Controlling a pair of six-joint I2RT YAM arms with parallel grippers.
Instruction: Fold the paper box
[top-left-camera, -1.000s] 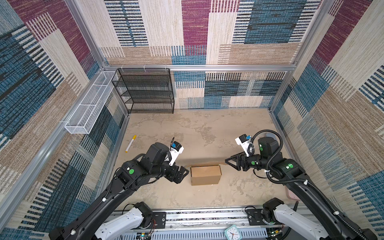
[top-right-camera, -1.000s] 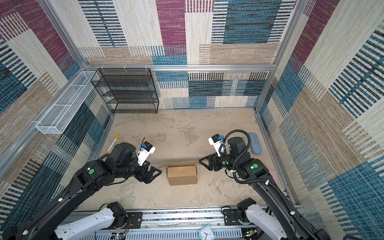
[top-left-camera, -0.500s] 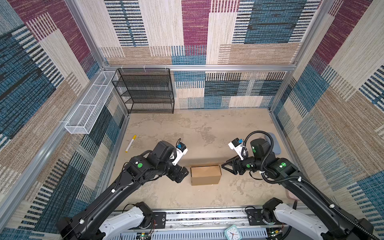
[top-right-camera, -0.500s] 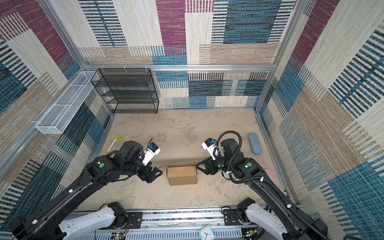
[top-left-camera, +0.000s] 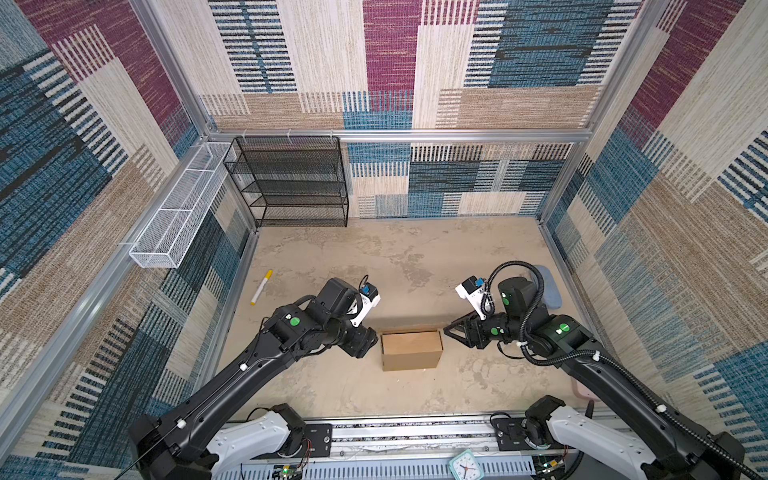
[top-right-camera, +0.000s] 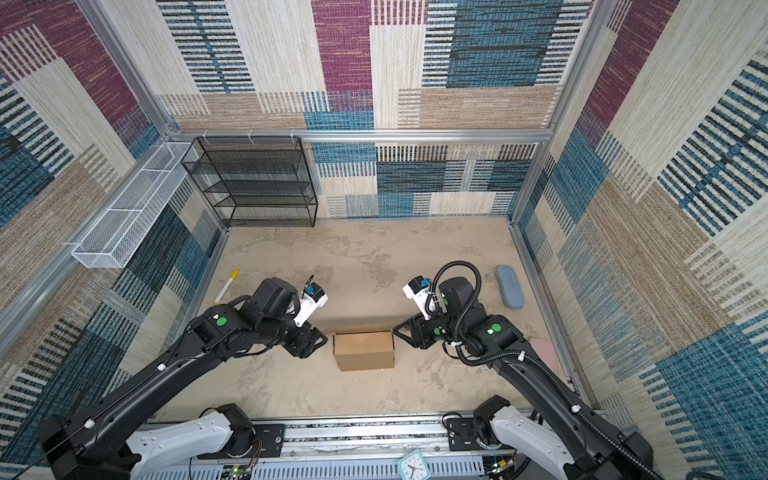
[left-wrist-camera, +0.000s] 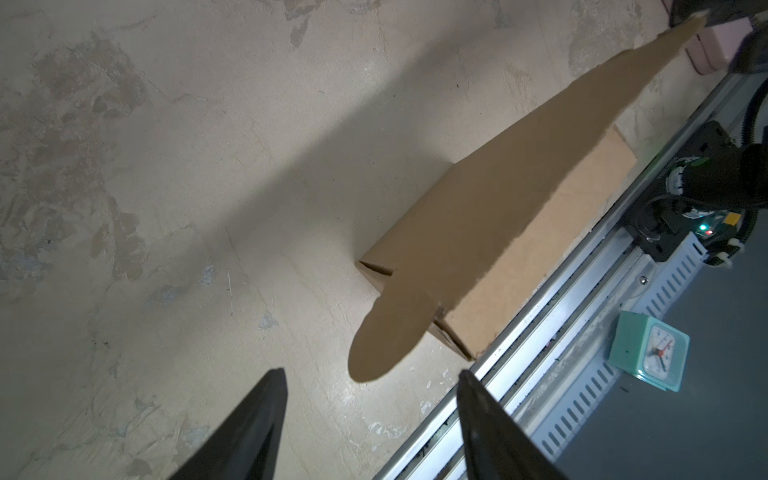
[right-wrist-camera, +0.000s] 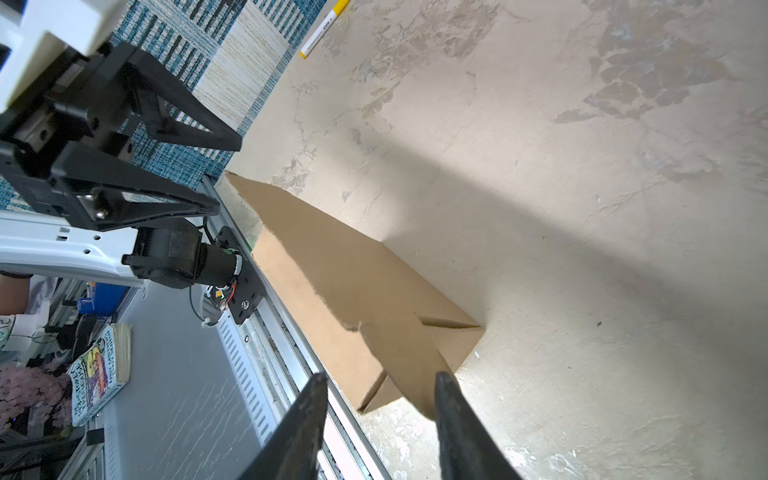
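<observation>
Low centre in a top view, the paper box (top-left-camera: 411, 348) sits between the left gripper (top-left-camera: 372, 342) and the right gripper (top-left-camera: 447, 331), both part-open and clamping nothing, seemingly poised to tuck its end tabs (left-wrist-camera: 386, 332)

Black arms (top-left-camera: 249, 365) — green dot stickers (top-left-camera: 294, 321), white bases (top-left-camera: 249, 436), one ribbed hose (top-left-camera: 536, 291).

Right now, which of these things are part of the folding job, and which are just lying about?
Job: plain brown cardboard box, left pincer, right pincer.
Lying about: yellow-capped white marker, blue-grey oblong case, small teal clock, black mesh shelf.
</observation>
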